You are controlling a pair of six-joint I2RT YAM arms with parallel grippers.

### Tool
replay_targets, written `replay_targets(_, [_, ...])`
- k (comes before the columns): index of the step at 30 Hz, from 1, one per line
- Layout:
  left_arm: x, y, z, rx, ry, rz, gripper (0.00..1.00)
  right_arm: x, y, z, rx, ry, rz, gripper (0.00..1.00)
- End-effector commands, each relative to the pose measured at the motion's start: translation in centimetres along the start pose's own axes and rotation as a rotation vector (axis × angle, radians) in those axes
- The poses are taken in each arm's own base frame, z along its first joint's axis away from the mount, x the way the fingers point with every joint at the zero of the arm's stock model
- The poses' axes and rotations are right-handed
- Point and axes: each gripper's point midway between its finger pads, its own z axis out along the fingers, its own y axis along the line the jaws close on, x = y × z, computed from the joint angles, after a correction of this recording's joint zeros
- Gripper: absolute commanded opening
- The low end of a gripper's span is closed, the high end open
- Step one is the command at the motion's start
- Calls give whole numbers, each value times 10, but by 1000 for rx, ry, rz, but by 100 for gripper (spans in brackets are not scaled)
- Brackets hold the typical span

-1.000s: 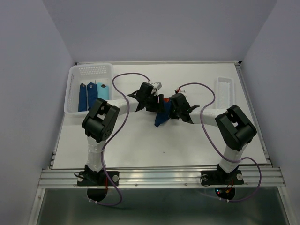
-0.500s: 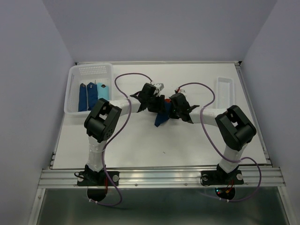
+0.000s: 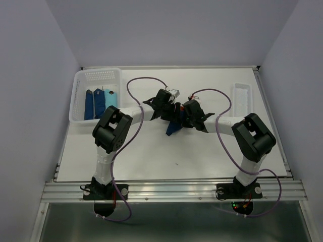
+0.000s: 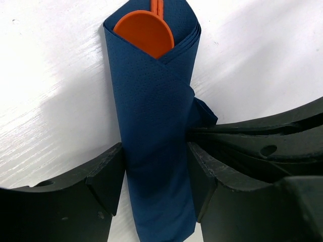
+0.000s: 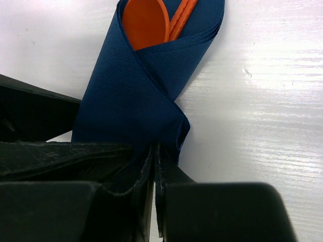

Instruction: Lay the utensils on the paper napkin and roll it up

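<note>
Two grippers met at the middle of the table (image 3: 151, 151), both on the napkin (image 3: 173, 126). The napkin (image 4: 156, 151) lay flat on the white top, rolled into a narrow dark blue tube with its flaps crossed over the front. Out of its open end showed the bowl of an orange spoon (image 4: 146, 33) and, just beside it, the thin stem of a second utensil (image 4: 157, 6); what kind it was could not be told. The right wrist view showed the same spoon (image 5: 145, 22) and second utensil (image 5: 180, 20) tucked side by side inside the napkin (image 5: 136, 96).

The left gripper (image 4: 156, 186) straddled the roll near its closed end, jaws apart by the roll's width, one finger against each long edge; they seemed to press it, though the contact may have been only light. The right gripper (image 5: 154, 166) had its jaws brought together on a bunched fold at the side of the roll, with blue paper pinched between the fingertips.

From above, the left gripper (image 3: 169, 108) and right gripper (image 3: 184, 117) stood close together over the roll. A white basket (image 3: 81, 96) sat at the far left corner with dark blue and light blue rolls (image 3: 110, 99) in it, and a clear tray (image 3: 242, 98) lay at the far right
</note>
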Motion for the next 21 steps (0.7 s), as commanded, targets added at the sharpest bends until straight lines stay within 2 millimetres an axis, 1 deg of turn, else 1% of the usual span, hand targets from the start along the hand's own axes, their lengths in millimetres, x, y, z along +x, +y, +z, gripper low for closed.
replay_targets(1, [99,49,9,-180,307,-12,63,4,-11,0,37,21,-16,9])
replay_targets(2, [101,49,9,-184,311,-11,62,1,-14,1,40,15,-8,9])
replay_targets(5, [106,50,11,-190,324,-8,61,2,-13,0,30,18,-7,9])
replay_targets(6, [107,50,12,-195,328,-5,60,-1,-15,1,33,14,-1,9])
replay_targets(10, [110,54,16,-224,337,-4,50,-4,-13,-1,28,8,1,9])
replay_targets(11, [111,55,17,-228,338,-6,49,-4,-13,-1,26,8,0,9])
replay_targets(14, [113,55,19,-234,339,-12,48,-5,-12,0,23,6,-1,9])
replay_targets(17, [114,55,19,-231,342,-11,52,-6,-11,0,20,7,0,9])
replay_targets(18, [115,55,19,-229,344,-9,51,-6,-11,0,20,7,0,9])
replay_targets(19, [116,54,19,-227,348,-7,44,-7,-10,0,19,3,0,9])
replay_targets(21, [116,54,20,-227,349,-6,38,-7,-10,0,18,4,0,9])
